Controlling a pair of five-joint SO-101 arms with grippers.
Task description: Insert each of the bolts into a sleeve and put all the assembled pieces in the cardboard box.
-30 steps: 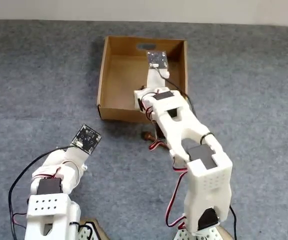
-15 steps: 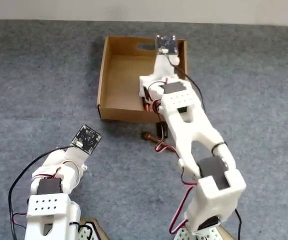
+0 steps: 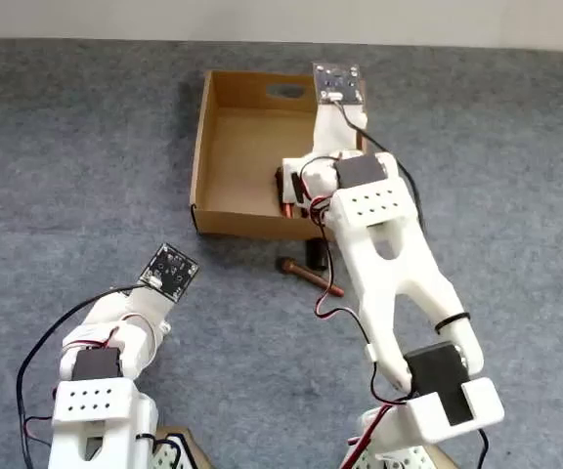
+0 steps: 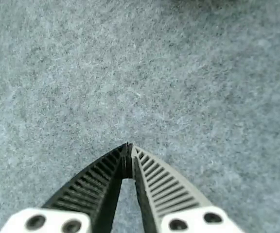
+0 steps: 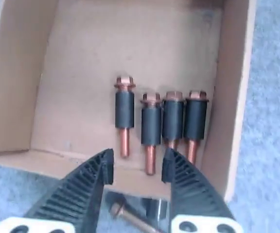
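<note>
Cardboard box (image 3: 203, 147): four sleeved bolts (image 5: 162, 121) lie side by side inside. Right gripper (image 5: 137, 162): jaws apart, empty, over the box's near wall. Loose bolt (image 3: 309, 277), black sleeve (image 3: 315, 254): on the grey carpet (image 4: 179, 73) just outside (unassembled). Left gripper (image 4: 129, 150): tips together, empty.

1. The felt covering (image 3: 86, 147) on the table is mottled grey, flecked light and dark.
2. The cardboard box (image 3: 199, 147) is plain tan-brown, paler on its floor.
3. The four assembled pieces (image 5: 151, 126) in the box each show copper-coloured metal at both ends and a matt black band round the middle.
4. At the box's 6 o'clock, the loose bolt (image 3: 311, 278) is copper-coloured and the loose sleeve (image 3: 315, 254) is black.
5. My left gripper (image 4: 129, 148) has one black finger and one grey-olive finger, both patterned with slanted ridges, on white mounts.
6. My right gripper (image 5: 137, 160) has two black ridged fingers on white mounts.
7. My right arm (image 3: 389, 254) and left arm (image 3: 106, 362) are white with black motor blocks; the wires (image 3: 335, 305) are red and black.
</note>
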